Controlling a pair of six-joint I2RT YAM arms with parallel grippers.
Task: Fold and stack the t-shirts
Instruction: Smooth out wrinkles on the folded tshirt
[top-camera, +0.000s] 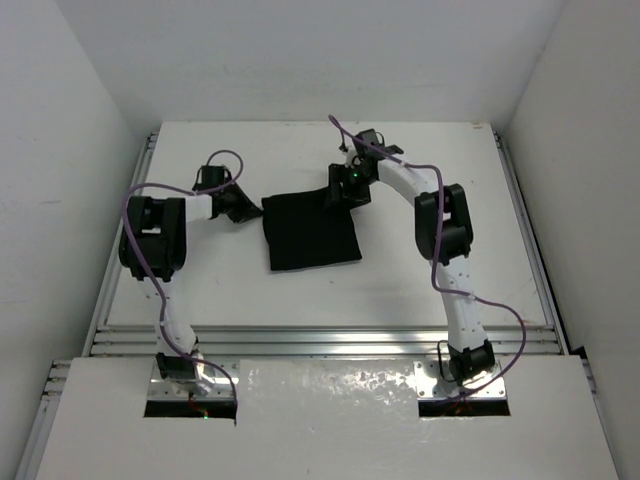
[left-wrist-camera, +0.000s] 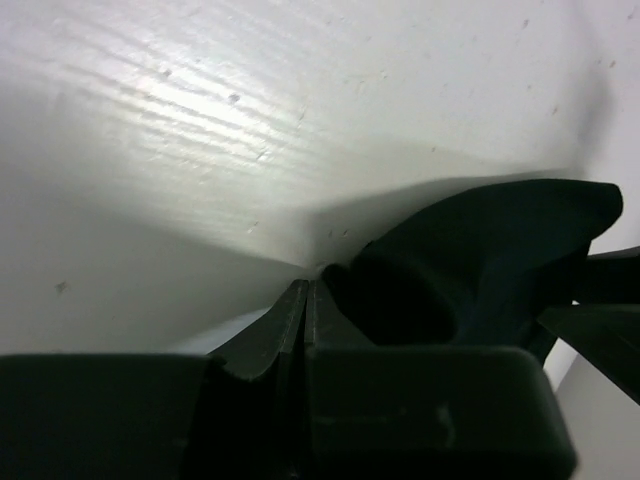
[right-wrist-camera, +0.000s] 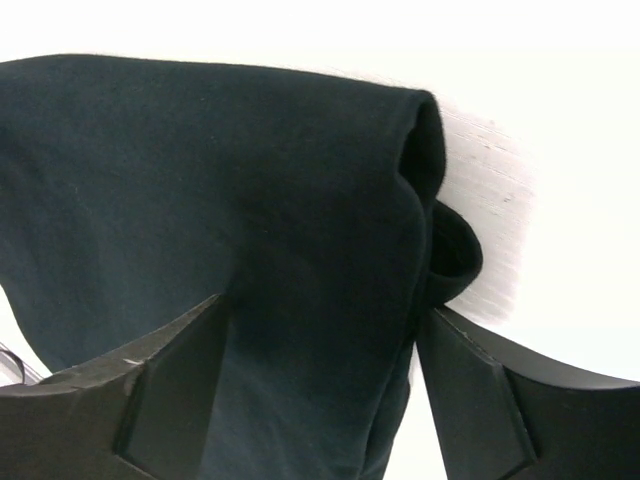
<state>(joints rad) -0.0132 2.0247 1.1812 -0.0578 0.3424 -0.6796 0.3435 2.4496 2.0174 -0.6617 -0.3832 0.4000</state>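
Observation:
One black t-shirt (top-camera: 311, 231) lies folded into a rough square in the middle of the white table (top-camera: 430, 280). My left gripper (top-camera: 249, 207) is at the shirt's far left corner. In the left wrist view its jaws are pressed together (left-wrist-camera: 307, 287), and the shirt (left-wrist-camera: 470, 260) bunches up from their tips over the right finger. My right gripper (top-camera: 345, 192) is at the shirt's far right corner, open. In the right wrist view its fingers (right-wrist-camera: 175, 385) straddle a thick fold of the shirt (right-wrist-camera: 250, 200), which fills the gap between them (right-wrist-camera: 322, 335).
White walls (top-camera: 70, 150) enclose the table on the left, right and back. Aluminium rails (top-camera: 330, 340) run along the near edge ahead of the arm bases. Purple cables (top-camera: 150, 190) loop off both arms.

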